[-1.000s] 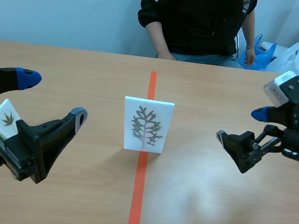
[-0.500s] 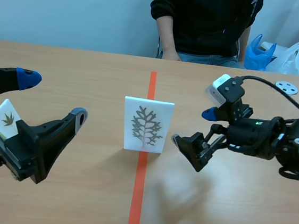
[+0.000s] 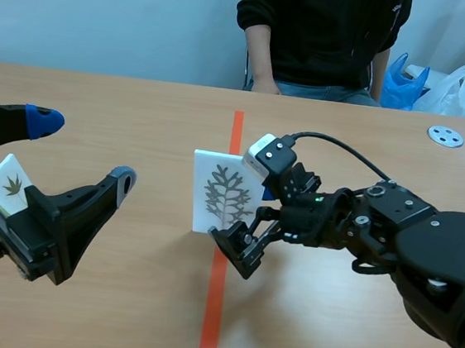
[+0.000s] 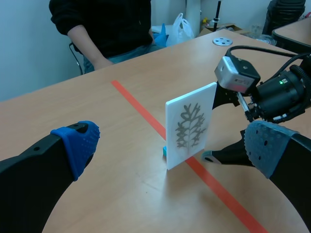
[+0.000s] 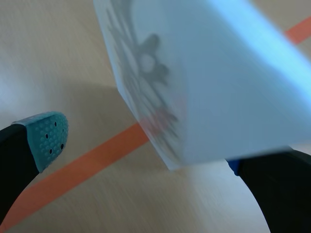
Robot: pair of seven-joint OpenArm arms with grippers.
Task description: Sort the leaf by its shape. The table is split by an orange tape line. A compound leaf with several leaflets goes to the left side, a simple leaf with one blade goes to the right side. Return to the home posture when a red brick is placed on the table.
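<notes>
The card point(image 3: 229, 194) is standing upright on the tape line point(image 3: 214, 305), its printed face turned toward you. A small blue foot point(image 4: 164, 151) at its base seems to be propping it there. The leaf on it is branching into many small leaflets, so you are probably dealing with a compound leaf, which belongs on the left side.

Your right gripper point(image 3: 249, 217) is reaching past the middle and straddling the card's edge. One pad point(image 5: 46, 138) is sitting in front of the printed face, well clear of it, and the other finger is tucked behind the card. The fingers are spread wide, not pressing anything yet. That placement suggests you are lining up a pinch across the card's thickness. Because the card is thin and free-standing, a nudge from either finger could tip it before you close.

Your left gripper point(image 3: 83, 150) is hanging over the left side, well apart from the card, its fingers also spread wide and holding nothing. Just beside it, a smaller card point(image 3: 8, 184) with another leaf is lying on the left half of the table point(image 3: 134, 322).

A person point(image 3: 322, 34) is sitting across the table. You are not seeing any red brick.
</notes>
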